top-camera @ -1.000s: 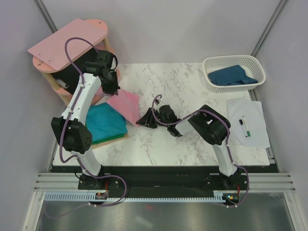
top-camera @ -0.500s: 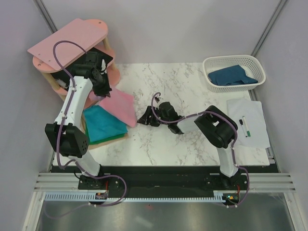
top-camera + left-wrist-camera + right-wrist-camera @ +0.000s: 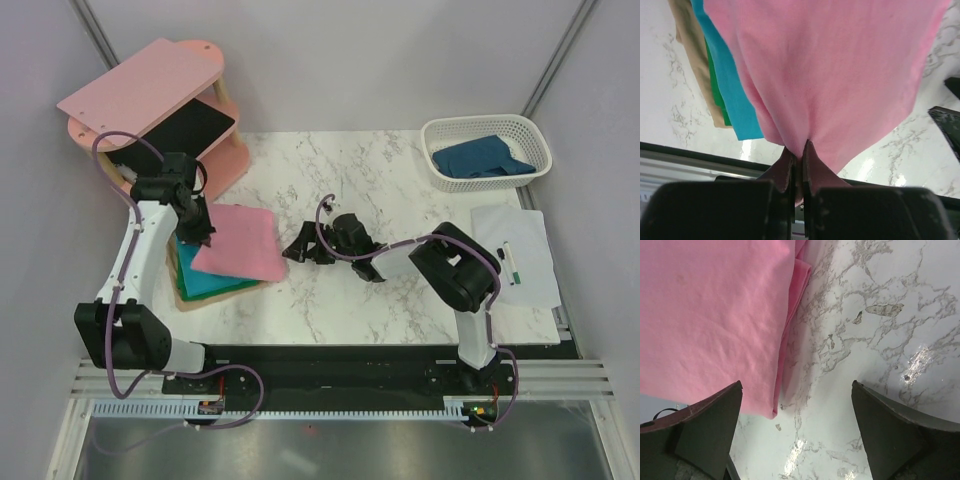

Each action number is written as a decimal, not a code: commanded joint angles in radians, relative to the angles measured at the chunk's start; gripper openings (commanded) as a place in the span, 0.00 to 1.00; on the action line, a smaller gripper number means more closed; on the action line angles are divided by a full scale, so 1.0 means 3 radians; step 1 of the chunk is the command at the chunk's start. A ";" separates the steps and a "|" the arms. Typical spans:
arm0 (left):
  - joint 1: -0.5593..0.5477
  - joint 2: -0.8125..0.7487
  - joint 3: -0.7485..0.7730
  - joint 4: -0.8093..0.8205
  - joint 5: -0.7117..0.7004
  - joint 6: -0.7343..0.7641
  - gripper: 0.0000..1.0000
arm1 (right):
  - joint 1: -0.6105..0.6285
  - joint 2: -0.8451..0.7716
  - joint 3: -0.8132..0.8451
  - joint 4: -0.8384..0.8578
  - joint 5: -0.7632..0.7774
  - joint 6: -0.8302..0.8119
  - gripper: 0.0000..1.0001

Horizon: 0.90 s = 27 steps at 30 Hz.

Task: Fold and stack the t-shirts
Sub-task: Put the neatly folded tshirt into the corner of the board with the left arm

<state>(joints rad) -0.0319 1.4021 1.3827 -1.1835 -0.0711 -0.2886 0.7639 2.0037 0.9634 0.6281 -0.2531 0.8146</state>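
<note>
The folded light pink t-shirt [image 3: 240,243] lies over the teal t-shirt [image 3: 212,282] at the table's left. My left gripper [image 3: 201,229] is shut on the pink shirt's left edge; in the left wrist view the cloth [image 3: 830,65] is bunched between the closed jaws of that gripper [image 3: 800,150]. Teal cloth [image 3: 725,75] shows beside it, over green and beige layers. My right gripper [image 3: 298,248] stands open just right of the pink shirt [image 3: 710,315], and a corner of that shirt and bare marble show between its fingers. The dark blue t-shirt [image 3: 485,158] lies in the basket.
A pink wooden shelf unit [image 3: 150,85] stands at the back left, close behind the left arm. A white basket [image 3: 535,140] sits at the back right. A paper sheet [image 3: 535,235] with a pen [image 3: 509,262] lies on the right side.
The left gripper has drawn the pink shirt down and left from near the shelf onto the teal shirt. The right gripper's jaws have spread wide and the pink shirt's edge now lies loose between them.
</note>
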 commanded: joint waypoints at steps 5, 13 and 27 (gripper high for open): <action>0.0096 0.0030 -0.0406 0.0233 -0.0509 -0.0183 0.02 | 0.0005 0.0372 0.0362 0.0145 -0.0138 0.0286 0.98; 0.0367 0.0076 -0.0355 0.0269 -0.0846 -0.0214 0.02 | 0.0010 0.0684 0.0633 0.0565 -0.0261 0.0537 0.97; 0.0582 0.0051 -0.0620 0.0356 -0.0837 -0.0342 0.02 | 0.0148 0.0863 0.1502 0.0142 -0.0393 0.0292 0.72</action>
<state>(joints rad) 0.1242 1.4311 1.2037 -1.0939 -0.2840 -0.3553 0.7967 2.2417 1.3144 0.7120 -0.3397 0.9451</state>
